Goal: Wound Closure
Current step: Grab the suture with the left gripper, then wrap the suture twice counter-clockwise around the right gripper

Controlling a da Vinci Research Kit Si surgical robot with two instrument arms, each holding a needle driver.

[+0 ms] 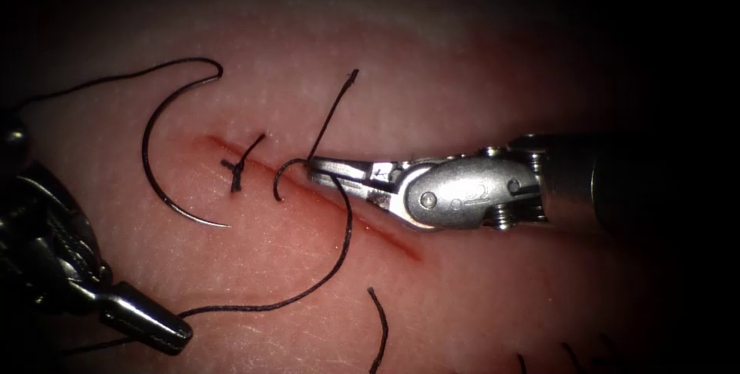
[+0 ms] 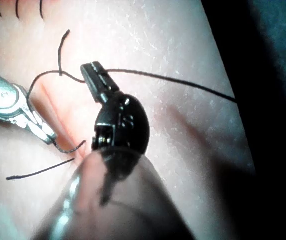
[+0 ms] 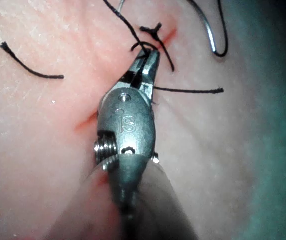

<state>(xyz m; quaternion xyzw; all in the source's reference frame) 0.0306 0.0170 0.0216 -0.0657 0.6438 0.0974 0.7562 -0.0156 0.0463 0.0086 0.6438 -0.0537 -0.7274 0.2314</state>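
Note:
The curved needle (image 1: 148, 160) lies free on the tissue (image 1: 462, 73) left of the cut (image 1: 385, 234), held by neither tool and not in the tissue. My right tool (image 1: 312, 163) is shut on the thread (image 1: 339, 260) right at the cut, where a short tail (image 1: 333, 112) rises from its tip. From there the thread sweeps down and left to my left tool (image 1: 181, 337), shut on it. In the left wrist view the left tool (image 2: 89, 68) pinches the thread (image 2: 173, 80). The right wrist view has the right tool (image 3: 145, 52) clamped at the cut (image 3: 85, 120).
A tied stitch (image 1: 239, 167) with short cut ends sits on the cut's left end. A loose cut piece of thread (image 1: 381, 329) lies at the near edge, with more thread ends (image 1: 572, 357) to its right. Red fluid lines the cut.

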